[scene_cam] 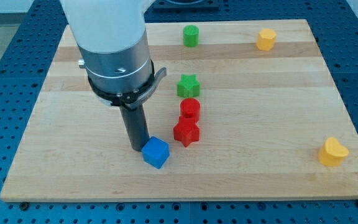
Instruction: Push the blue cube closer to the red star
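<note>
Now my tip [138, 147] touching blue cube [155, 152] left side; red star [186, 132] near, upper right

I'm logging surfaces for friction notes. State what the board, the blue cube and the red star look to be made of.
Board: pale wood in glued strips, seen from grain lines and seams; smooth, low sheen.
Blue cube: probably plastic, judging by its uniform saturated colour; matte.
Red star: likely the same matte plastic.
My tip sits against the cube, on the view's left.

Pale wooden board [61, 168] carries seven blocks: blue cube [155, 152], red star [186, 132], red cylinder [190, 109], green star [188, 86], green cylinder [191, 36], two yellow blocks [266, 39] [332, 152].
</note>
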`<state>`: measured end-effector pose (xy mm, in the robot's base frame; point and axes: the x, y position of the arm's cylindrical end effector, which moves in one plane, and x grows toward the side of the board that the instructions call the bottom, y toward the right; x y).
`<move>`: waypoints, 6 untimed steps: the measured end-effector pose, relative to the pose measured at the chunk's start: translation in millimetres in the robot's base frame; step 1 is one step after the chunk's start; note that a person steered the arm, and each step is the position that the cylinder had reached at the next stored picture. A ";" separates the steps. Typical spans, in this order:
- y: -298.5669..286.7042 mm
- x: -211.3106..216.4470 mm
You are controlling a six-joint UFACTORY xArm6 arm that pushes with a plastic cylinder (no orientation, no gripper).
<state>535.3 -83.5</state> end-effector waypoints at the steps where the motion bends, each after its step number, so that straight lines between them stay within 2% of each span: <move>1: 0.0 -0.9; 3: -13.6 -3.6; 4: -13.5 9.2; 6: 9.1 10.6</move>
